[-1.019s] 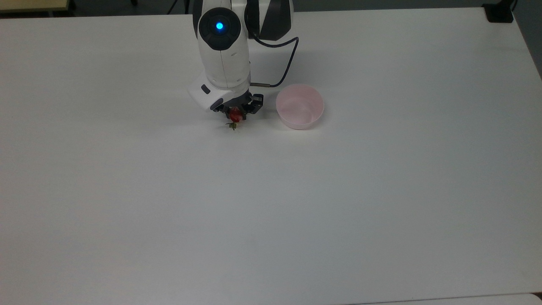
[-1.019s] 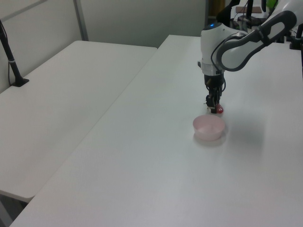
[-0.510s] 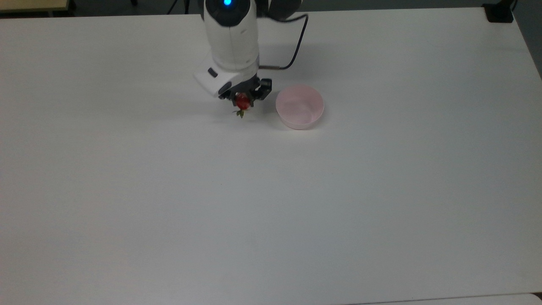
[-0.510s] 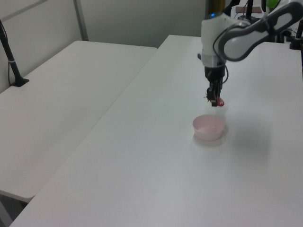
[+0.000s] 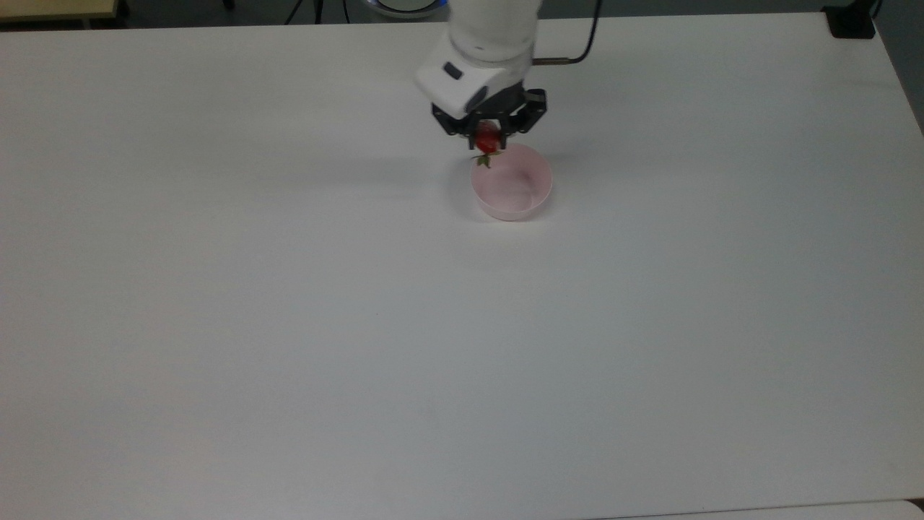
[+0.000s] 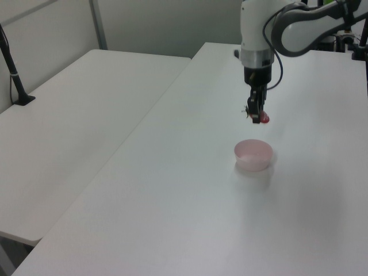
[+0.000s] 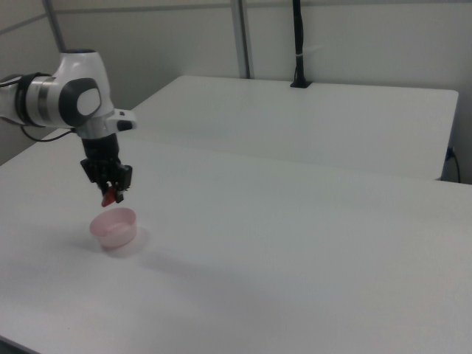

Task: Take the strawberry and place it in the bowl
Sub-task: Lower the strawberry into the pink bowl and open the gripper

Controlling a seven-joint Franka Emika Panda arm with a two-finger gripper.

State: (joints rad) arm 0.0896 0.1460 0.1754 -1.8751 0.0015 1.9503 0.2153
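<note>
The red strawberry [image 5: 488, 141] with its green cap pointing sideways is held in the air by my gripper [image 5: 489, 137], which is shut on it. The pale pink bowl [image 5: 523, 198] stands on the white table [image 5: 289, 303]. In the top view the berry overlaps the bowl's upper left rim. In the left view the strawberry [image 6: 263, 117] hangs well above the bowl [image 6: 253, 155], held by the gripper [image 6: 257, 115]. In the right view the strawberry [image 7: 110, 196] sits just above the bowl [image 7: 114, 226], under the gripper [image 7: 110, 191].
The bowl is the only thing standing on the white table. A second white table [image 6: 75, 115] stands beside it. A black post [image 7: 298, 44] rises at the far table's edge, and a black block [image 5: 850, 22] sits in the top view's upper right corner.
My gripper has lifted the strawberry higher off the table and carried it toward the top view's right, from beside the bowl to over the bowl's rim.
</note>
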